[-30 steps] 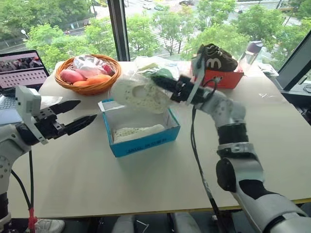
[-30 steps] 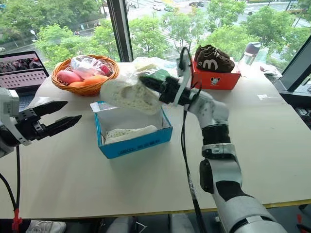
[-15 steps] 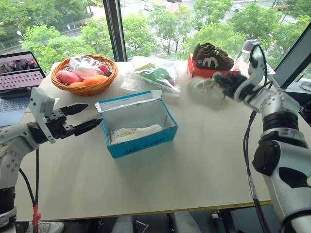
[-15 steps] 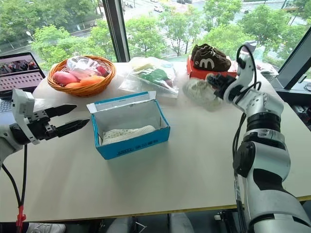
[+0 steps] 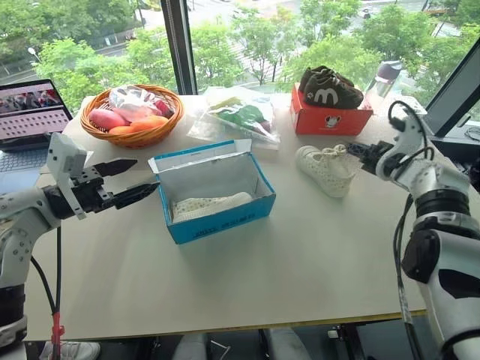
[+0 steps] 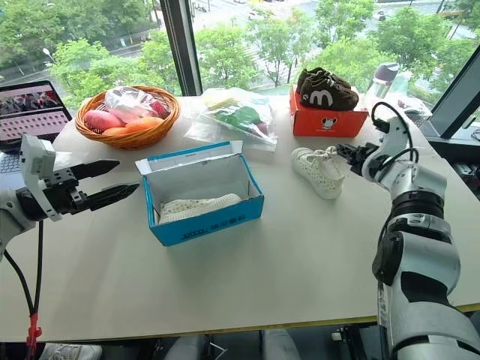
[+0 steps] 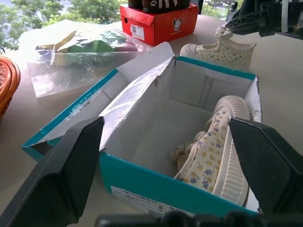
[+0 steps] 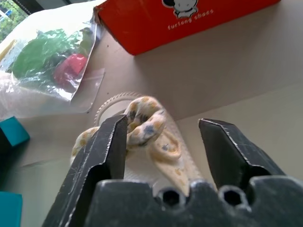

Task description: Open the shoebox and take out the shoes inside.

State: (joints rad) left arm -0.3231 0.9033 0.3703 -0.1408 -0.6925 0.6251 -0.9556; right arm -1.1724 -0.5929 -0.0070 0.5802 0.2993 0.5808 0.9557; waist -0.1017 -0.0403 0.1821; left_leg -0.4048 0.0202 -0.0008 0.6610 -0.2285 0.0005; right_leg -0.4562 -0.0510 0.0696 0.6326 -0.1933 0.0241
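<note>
Right gripper (image 6: pixel 346 155) spread, shoe (image 6: pixel 318 170) (on table) just beside, possibly touching.

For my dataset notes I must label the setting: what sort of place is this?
Probably an office or lab room on an upper floor: a wide pale table stands against large windows overlooking treetops and a street, with an open grey laptop at one corner.
</note>
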